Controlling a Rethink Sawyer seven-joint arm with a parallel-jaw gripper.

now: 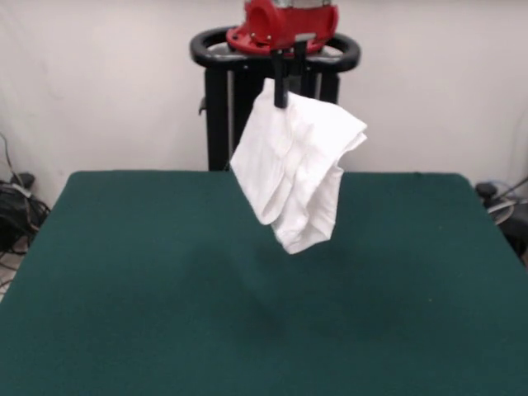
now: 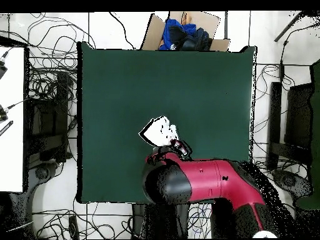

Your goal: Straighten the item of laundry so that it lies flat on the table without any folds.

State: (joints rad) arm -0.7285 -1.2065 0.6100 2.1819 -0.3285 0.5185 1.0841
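The black two-fingered claw point(image 1: 286, 89) at the end of the red and black arm point(image 2: 206, 181) is pinching the top edge of the small white cloth T-shirt point(image 1: 295, 175), its fingers pressed together on a bunch of fabric. The grip sits at one high point of the garment, so everything else hangs from that single pinch.

The shirt dangles clear of the large rectangular table with the dark green matte top point(image 1: 124, 289), with a gap between its lowest fold and the surface. It hangs as a crumpled bundle, doubled over on itself in several soft folds, and only plain white cloth shows in the front view; no print is visible. Holding it aloft this way likely lets gravity pull the folds open before it is laid down again, since a shirt lifted by one edge tends to drape longer and looser.

In the overhead view the white patch of the shirt point(image 2: 160, 131) shows just beyond the arm's wrist, over the table's middle and somewhat toward the robot's side, with green tabletop on all sides. That placement leaves room to lower and drag the cloth outward. The task looks early: the shirt is neither flat nor on the table.

Beyond the far edge a cardboard box holding blue cloth point(image 2: 182, 34) sits off the table.
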